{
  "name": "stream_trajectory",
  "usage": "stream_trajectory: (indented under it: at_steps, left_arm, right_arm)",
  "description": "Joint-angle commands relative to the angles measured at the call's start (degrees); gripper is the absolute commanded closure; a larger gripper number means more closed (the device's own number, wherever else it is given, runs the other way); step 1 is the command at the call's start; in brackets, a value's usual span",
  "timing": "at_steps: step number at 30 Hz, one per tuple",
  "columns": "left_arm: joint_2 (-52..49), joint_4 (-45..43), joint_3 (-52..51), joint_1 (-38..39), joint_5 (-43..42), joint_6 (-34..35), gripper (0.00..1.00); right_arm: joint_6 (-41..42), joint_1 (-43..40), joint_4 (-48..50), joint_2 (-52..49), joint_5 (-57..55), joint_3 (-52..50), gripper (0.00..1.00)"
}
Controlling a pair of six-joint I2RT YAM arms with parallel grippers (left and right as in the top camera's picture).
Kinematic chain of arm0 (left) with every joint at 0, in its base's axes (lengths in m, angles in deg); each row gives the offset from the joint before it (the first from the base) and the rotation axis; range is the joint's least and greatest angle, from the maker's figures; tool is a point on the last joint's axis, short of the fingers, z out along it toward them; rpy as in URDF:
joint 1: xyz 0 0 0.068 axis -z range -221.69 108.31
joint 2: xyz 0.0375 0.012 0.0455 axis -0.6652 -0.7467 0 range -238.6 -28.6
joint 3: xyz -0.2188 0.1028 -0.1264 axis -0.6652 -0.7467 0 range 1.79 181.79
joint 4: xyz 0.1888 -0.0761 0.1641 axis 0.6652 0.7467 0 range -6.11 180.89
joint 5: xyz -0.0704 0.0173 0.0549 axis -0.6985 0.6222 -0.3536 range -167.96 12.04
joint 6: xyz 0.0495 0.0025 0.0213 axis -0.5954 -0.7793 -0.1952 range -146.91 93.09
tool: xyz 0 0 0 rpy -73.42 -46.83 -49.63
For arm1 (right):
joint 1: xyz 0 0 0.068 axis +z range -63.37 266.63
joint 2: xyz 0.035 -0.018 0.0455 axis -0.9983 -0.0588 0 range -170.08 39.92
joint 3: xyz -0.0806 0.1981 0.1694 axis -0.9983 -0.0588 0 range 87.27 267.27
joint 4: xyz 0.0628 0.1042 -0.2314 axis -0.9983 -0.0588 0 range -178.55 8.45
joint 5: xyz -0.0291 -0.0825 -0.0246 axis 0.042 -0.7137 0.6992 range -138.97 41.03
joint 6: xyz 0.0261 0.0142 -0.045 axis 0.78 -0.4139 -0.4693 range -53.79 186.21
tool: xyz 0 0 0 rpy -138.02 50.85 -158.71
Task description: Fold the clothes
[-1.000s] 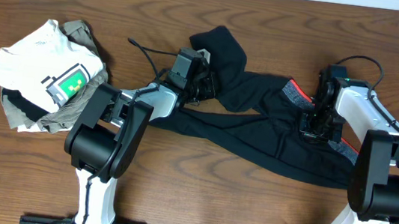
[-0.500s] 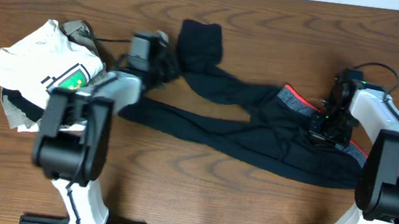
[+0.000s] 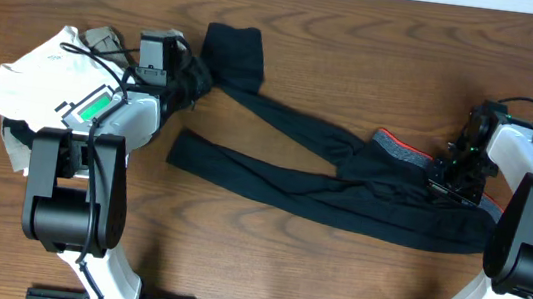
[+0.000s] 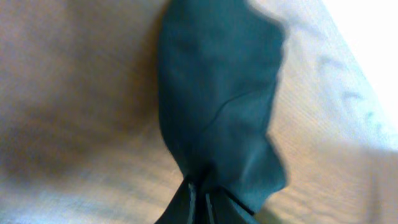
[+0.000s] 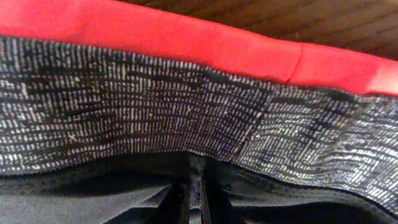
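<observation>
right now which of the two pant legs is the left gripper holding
The upper leg in the overhead view, its end folded over: the left gripper is shut on it. The lower leg lies flat, nothing touching it.

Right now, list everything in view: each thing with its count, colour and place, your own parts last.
Long black stretchy pants with a grey waistband edged in coral red: one, spread across the table's middle, legs to the left, waistband to the right.
White T-shirt with a green-and-blue pixel graphic: one, crumpled at the far left.
Olive-khaki garment: one, peeking out from under the T-shirt.
Brown wooden table: one, under everything.
Left arm and right arm: white and black, at the near corners.
Left gripper: black, shut on the pants' upper leg.
Right gripper: black, shut on the waistband.
</observation>
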Motion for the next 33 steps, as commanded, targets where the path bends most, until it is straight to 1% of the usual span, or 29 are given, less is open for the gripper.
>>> stream_trajectory:
  at_steps: [1,4,7,10,12,14,16,18,20,23,24,26,27,29,33]
  left_arm:
    - [0.5,5.2,-0.2,-1.4,2.1,0.5,0.94]
    - [0.5,11.5,-0.2,-1.4,2.0,-1.0,0.94]
    - [1.4,16.8,-0.2,-1.4,-3.5,-4.7,0.94]
    - [4.0,20.2,-0.2,-1.4,-8.2,-7.9,0.94]
    - [7.1,22.3,-0.2,-1.4,-8.4,-10.0,0.94]
    - [10.7,23.3,-0.2,-1.4,-7.7,-12.0,0.94]
    - [14.3,23.4,-0.2,-1.3,-5.8,-12.2,0.94]
    - [17.0,23.4,-0.2,-0.9,-3.1,-12.3,0.94]
    - [19.0,23.4,-0.2,-0.4,-1.4,-12.3,0.94]
    - [19.6,23.5,-0.2,0.5,-1.1,-12.3,0.94]
    - [19.5,23.7,-0.3,0.9,-1.1,-12.3,0.94]
    - [19.0,24.2,-0.3,1.7,-0.9,-12.3,0.94]
    - [18.8,24.5,-0.3,2.2,-0.6,-12.5,0.94]
    - [18.7,24.7,-0.3,3.0,-0.2,-13.6,0.94]
    - [18.7,25.8,-0.3,3.9,0.2,-13.8,0.94]
  right_arm:
    - [-0.1,-1.8,0.4,-3.1,-7.8,-2.4,0.93]
    - [2.9,-2.1,0.5,-3.1,-9.7,-2.4,0.94]
    - [5.5,-2.9,0.7,-3.1,-10.3,-2.4,0.94]
    - [6.3,-4.0,1.2,-3.1,-10.0,-2.4,0.94]
    - [6.2,-4.6,1.7,-3.1,-9.7,-2.4,0.95]
    - [4.2,-4.6,2.2,-3.0,-8.6,-2.4,0.96]
    - [-0.5,-4.2,3.0,-2.4,-3.1,-2.3,0.95]
    - [-2.8,-3.6,3.4,-0.7,1.4,-2.2,0.93]
    - [-5.2,-2.4,4.0,3.1,6.3,-1.8,0.92]
    - [-7.1,-0.4,4.7,9.4,9.6,-0.9,0.88]
    - [-7.9,0.5,4.9,12.2,10.8,-0.5,0.83]
    - [-8.7,1.9,5.7,16.0,12.0,0.0,0.58]
    - [-9.4,2.8,6.6,18.1,12.3,0.1,0.51]
    - [-10.1,4.4,8.0,21.0,12.4,0.1,0.43]
    - [-11.4,7.6,10.4,22.1,12.7,0.1,0.4]
